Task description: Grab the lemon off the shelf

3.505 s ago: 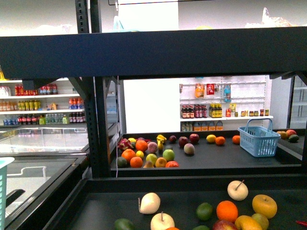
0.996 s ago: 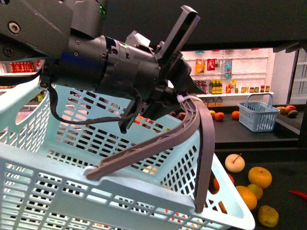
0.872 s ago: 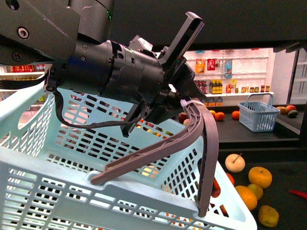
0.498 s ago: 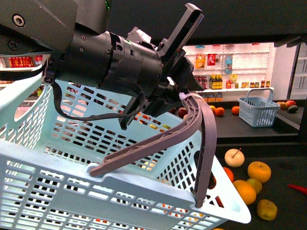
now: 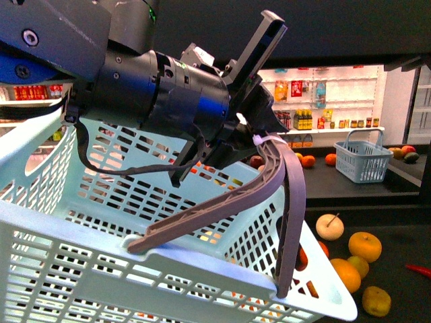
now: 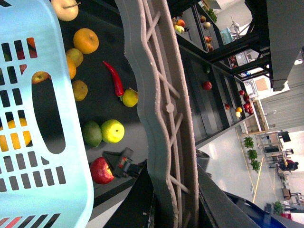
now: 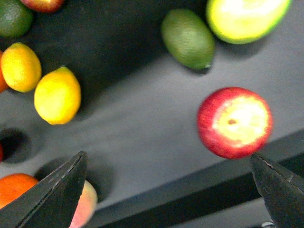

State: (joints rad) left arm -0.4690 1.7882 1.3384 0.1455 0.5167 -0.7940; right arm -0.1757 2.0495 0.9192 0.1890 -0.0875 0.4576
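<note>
1. The jaws of the right gripper [image 7: 167,160] are released and spread wide, with nothing between them. One dark fingertip [image 7: 57,190] shows at each side of the right wrist view, above the dark tray of the shelf [image 7: 142,118].
2. The jaws of the left gripper [image 5: 259,128] are clenched on the grey-brown handle [image 5: 222,202] of a light blue basket [image 5: 101,269]. The basket hangs tilted in front of the body camera and hides most of the near tray.
3. The lemon [image 7: 57,95] lies on the tray, untouched, well in from the tray's raised edge and off to the side of the open jaws. It sits just beside a more orange-yellow fruit [image 7: 19,66].
4. A red apple [image 7: 234,122] lies close to the same raised edge. A lime [image 7: 187,38] and a yellow-green apple [image 7: 247,14] lie further in from it.
5. In the left wrist view the handle runs across the middle. The red apple, the lime and the yellow-green apple show again beside it, with a red chili [image 6: 114,78] lying further along the tray.
6. In the front view, the right end of the near tray shows a pale fruit [image 5: 330,227] and an orange [image 5: 349,274]. The red chili lies at the tray's right edge.
7. A small blue basket [image 5: 363,161] stands near the right end of the far tray.
</note>
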